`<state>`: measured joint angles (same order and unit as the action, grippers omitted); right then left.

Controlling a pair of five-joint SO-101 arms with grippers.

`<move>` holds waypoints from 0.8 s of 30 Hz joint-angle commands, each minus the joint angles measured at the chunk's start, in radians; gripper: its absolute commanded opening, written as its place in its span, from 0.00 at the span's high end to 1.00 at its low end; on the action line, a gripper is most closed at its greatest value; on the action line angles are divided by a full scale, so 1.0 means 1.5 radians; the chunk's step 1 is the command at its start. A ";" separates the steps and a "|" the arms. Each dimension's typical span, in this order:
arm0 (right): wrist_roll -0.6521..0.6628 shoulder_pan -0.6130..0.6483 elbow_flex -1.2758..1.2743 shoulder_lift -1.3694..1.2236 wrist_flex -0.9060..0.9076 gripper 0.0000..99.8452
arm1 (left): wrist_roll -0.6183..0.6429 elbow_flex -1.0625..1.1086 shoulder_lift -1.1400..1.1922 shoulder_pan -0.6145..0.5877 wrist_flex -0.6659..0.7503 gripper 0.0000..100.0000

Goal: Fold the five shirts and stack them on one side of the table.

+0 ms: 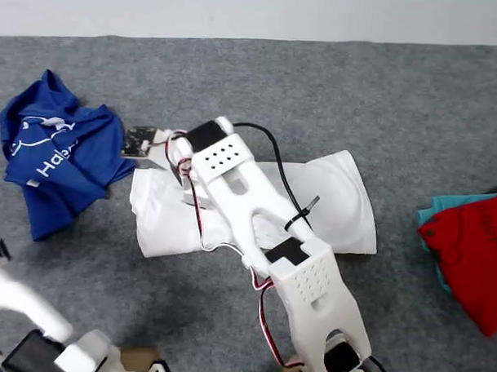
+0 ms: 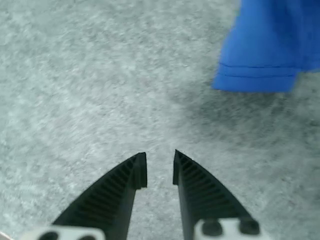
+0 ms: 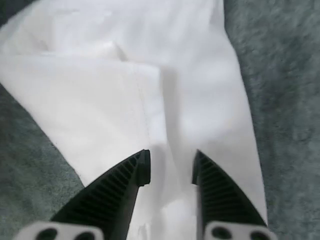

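White shirt [image 1: 338,197] lies mid-table, partly folded into a broad band, with the right arm stretched across it from the near edge. Seen from its own wrist, the right gripper [image 3: 170,170] hangs just above the cloth [image 3: 125,90], jaws parted to a moderate gap and holding nothing, a folded edge and seam running between them.

Off to one side a blue shirt [image 1: 57,159] sits crumpled on the grey table [image 1: 358,100]. At the opposite edge a red shirt [image 1: 471,247] rests on top of a teal shirt [image 1: 444,205], apparently the start of the stack. The left gripper [image 2: 160,167] hovers low over bare carpet, jaws only a sliver apart and empty, with the blue shirt's hem [image 2: 270,45] lying nearby.

The fold looks half done, and the risk sits at the right-hand claw. If it closes where it is, it may pinch only the top layer, and lifting that would peel the fold open rather than carry it over. A deeper bite could grab both layers and drag the whole shirt across the felt-like surface, bunching it. The arm's own cable, looped low over the cloth, might also snag a loose edge on the way back.
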<state>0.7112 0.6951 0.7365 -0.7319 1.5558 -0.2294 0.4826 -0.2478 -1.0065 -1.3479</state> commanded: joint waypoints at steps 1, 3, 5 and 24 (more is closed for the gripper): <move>-0.007 0.014 0.085 0.051 0.037 0.74 | 0.000 -0.009 -0.027 0.035 -0.014 0.90; -0.007 0.014 0.117 0.051 0.057 0.69 | 0.000 -0.009 -0.027 0.049 -0.023 0.90; -0.007 0.007 0.147 0.052 0.080 0.67 | 0.000 -0.014 -0.028 0.063 -0.033 0.90; -0.300 -0.356 0.163 0.051 0.157 0.67 | -0.017 -0.125 -0.023 0.153 -0.186 0.90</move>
<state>0.3184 0.2394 1.0050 -0.7288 1.7522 -0.2478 0.3460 -0.2478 -0.7841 -1.5934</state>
